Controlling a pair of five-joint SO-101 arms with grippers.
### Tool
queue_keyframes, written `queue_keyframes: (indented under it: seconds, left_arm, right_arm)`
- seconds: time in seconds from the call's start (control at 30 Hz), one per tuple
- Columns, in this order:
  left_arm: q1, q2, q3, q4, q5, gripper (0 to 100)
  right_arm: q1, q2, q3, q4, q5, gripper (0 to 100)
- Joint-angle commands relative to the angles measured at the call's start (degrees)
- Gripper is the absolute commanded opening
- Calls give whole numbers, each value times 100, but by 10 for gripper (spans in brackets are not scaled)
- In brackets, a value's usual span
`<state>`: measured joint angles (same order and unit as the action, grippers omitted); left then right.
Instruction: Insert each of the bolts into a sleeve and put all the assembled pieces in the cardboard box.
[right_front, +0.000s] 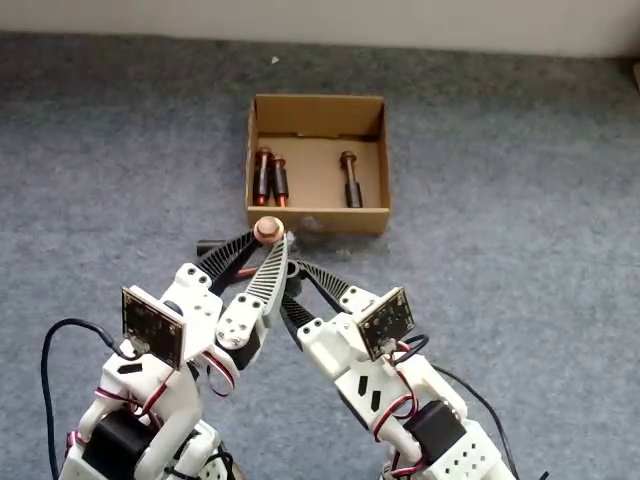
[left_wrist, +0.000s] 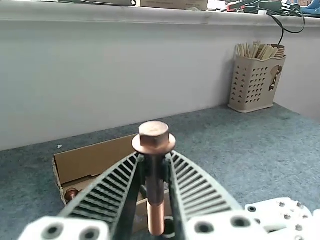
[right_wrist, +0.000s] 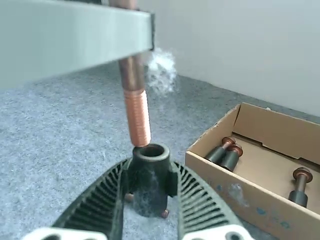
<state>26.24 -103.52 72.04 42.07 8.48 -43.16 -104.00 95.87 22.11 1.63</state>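
Holding the bolt (left_wrist: 156, 190) upright, head up and threaded end down, the left gripper (left_wrist: 155, 162) is clamped on the shank just under the head. That leaves the lower length bare for entry. Directly below it, the right gripper (right_wrist: 150, 170) is closed around the sleeve (right_wrist: 148, 184), standing it on end with its open mouth facing up. The threaded tip hangs just above that mouth, very near it but not yet inside. It looks a little off toward one side of the rim rather than dead centre. I judge this to be the alignment step of an insertion: one arm acts as a vise and the other as the driver, so both parts share one vertical line.

From above, the two grippers meet just on the near side of the cardboard box (right_front: 318, 218), close to its near wall. That placement probably gives the finished piece only a short trip over the wall. Inside the box, a pair of assembled pieces (right_front: 263, 175) lies side by side at the left, and a third piece (right_front: 350, 180) lies apart toward the right. The box sits on grey carpet (right_front: 520, 200).

The next move seems to call for a small sideways correction and then a straight descent. A tilted bolt could catch its threads on the rim.
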Motion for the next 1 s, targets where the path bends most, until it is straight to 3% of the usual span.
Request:
queue_keyframes:
  seconds: [0.0, 0.53, 0.63, 0.73, 0.97]
  left_arm:
    - [180, -48, 4, 9, -62, 70]
    - [321, -48, 171, 26, -105, 71]
    - [321, -48, 251, 44, -492, 133]
    - [119, -48, 189, 431, -545, 192]
    - [-453, -48, -13, 730, -563, 200]
  right_arm:
    - [-57, -119, 374, -198, 44, 4]
    - [-40, -119, 391, -180, 44, 4]
    - [-31, -119, 409, -180, 44, 4]
    - [-31, -119, 418, -180, 44, 4]
    - [-31, -119, 426, -180, 44, 4]
